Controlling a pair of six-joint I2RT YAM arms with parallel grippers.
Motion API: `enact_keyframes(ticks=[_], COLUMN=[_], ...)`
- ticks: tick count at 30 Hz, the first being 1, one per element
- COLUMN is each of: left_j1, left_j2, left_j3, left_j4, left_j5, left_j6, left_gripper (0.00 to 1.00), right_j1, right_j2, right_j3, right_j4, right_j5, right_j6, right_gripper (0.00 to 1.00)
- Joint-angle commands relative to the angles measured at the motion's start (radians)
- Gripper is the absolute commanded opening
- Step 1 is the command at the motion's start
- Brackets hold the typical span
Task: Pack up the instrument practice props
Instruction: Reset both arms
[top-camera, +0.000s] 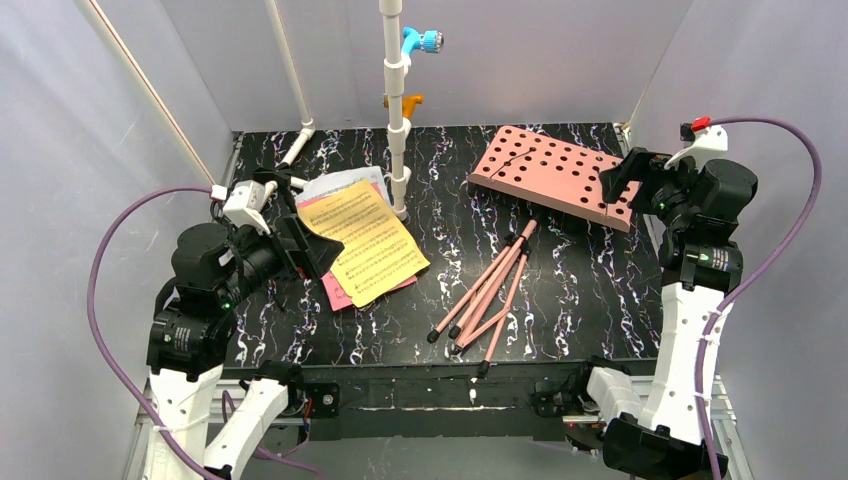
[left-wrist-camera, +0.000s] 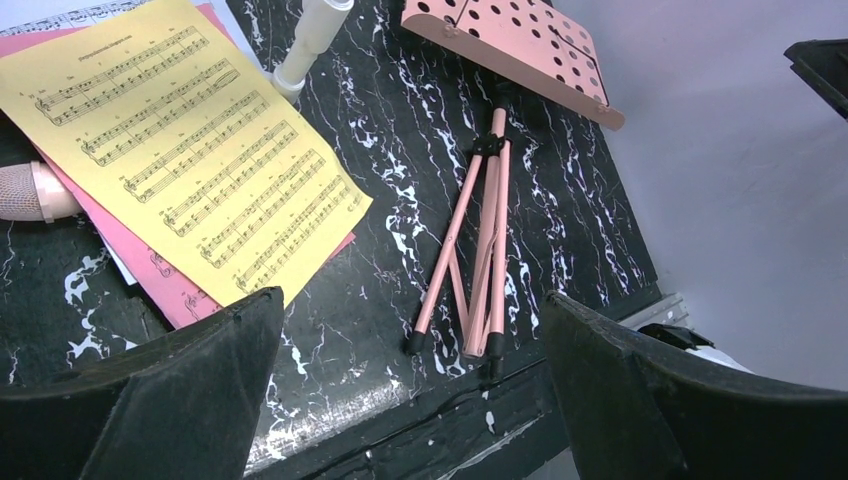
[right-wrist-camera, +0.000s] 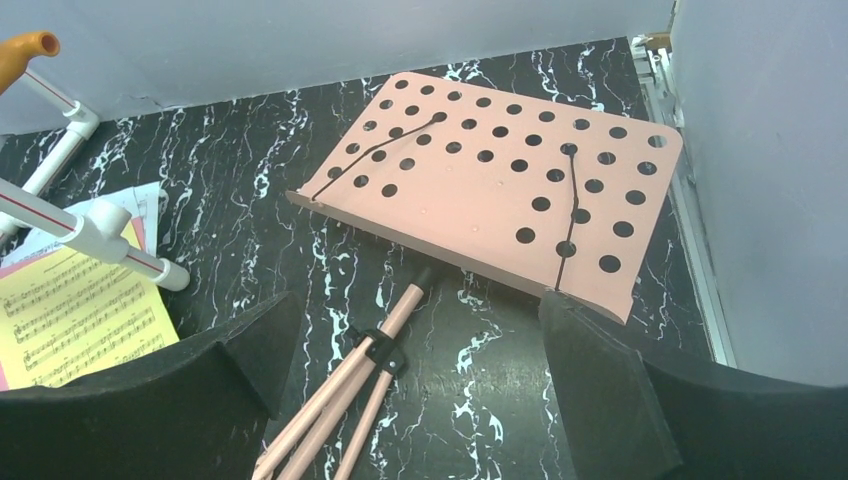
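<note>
A black marbled worktop (top-camera: 590, 300) was seen from above, with two robot arms at its near edge. The pink music stand (top-camera: 520, 235) lay flat on the right half. Its hole-punched desk (top-camera: 555, 172) was toward the far right and its folded tripod legs (top-camera: 490, 290) pointed to the near edge. On the left half lay a yellow sheet-music page (top-camera: 365, 240) on top of a pink page (top-camera: 335, 290) and a white page (top-camera: 345, 182). A pink microphone (left-wrist-camera: 30, 190) showed beside the pages in the left wrist view. A white pipe frame (top-camera: 397, 120) stood between pages and stand. The left tool (top-camera: 300, 245) hung beside the pages, fingers spread wide, holding nothing. The right tool (top-camera: 625, 180) hung at the desk's right end, also spread and holding nothing.
</note>
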Motion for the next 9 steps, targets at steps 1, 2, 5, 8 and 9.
enact_keyframes(ticks=[1,2,5,8,9], left_j1=[0.004,0.004,0.003,0.001,0.001], left_j2=[-0.001,-0.001,0.001,-0.001,-0.002], left_j3=[0.010,0.010,0.010,0.010,0.009], left_j4=[-0.016,-0.016,-0.017,-0.018,-0.019], left_j5=[-0.009,-0.010,-0.011,-0.014,-0.016], left_j6=[0.020,0.021,0.023,0.026,0.026], left_gripper=[0.98,0.98,0.98,0.98,0.98], right_j1=[-0.006,-0.006,-0.006,-0.006,-0.006], right_j2=[-0.001,0.000,0.001,0.002,0.002], right_j3=[0.033,0.034,0.035,0.029,0.027], right_j4=[0.037,0.038,0.036,0.032,0.030], right_j5=[0.018,0.017,0.013,0.013,0.009], right_j6=[0.010,0.010,0.010,0.009,0.010], right_gripper=[0.98,0.98,0.98,0.98,0.98])
